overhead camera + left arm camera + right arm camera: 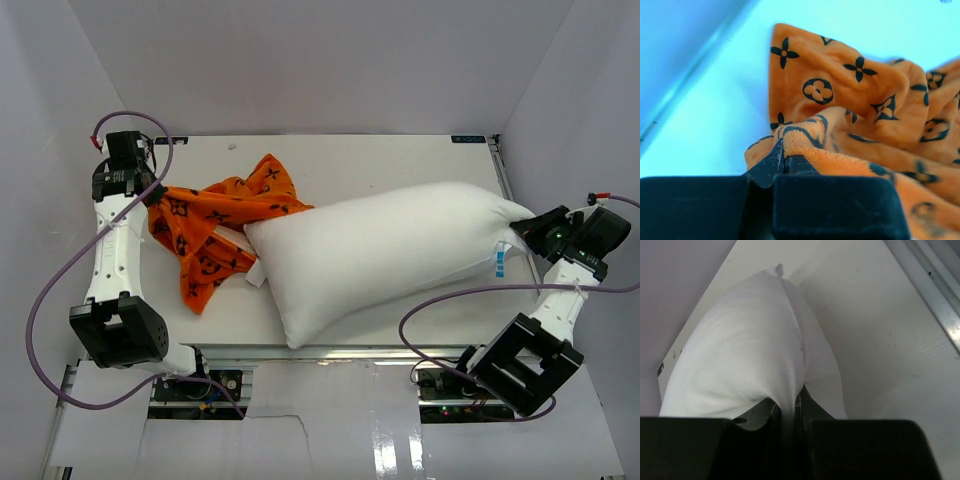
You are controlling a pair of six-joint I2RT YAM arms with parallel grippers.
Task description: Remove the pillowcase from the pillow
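The orange pillowcase (215, 225) with black motifs lies crumpled on the left of the table, just touching the left end of the white pillow (390, 250), which is wholly outside it. My left gripper (153, 196) is shut on the pillowcase's left edge. In the left wrist view the plush pillowcase (850, 95) bunches at my left gripper (784, 156) and drapes over one finger. My right gripper (522, 232) is shut on the pillow's right corner. In the right wrist view the pillow (740, 350) is pinched by my right gripper (788, 407). A blue-and-white tag (500, 262) hangs near that corner.
The white table (400, 150) is boxed in by white walls at the back and on both sides. A metal rail (935, 300) runs along the table's right edge. Purple cables (45, 290) loop beside both arms near the front edge.
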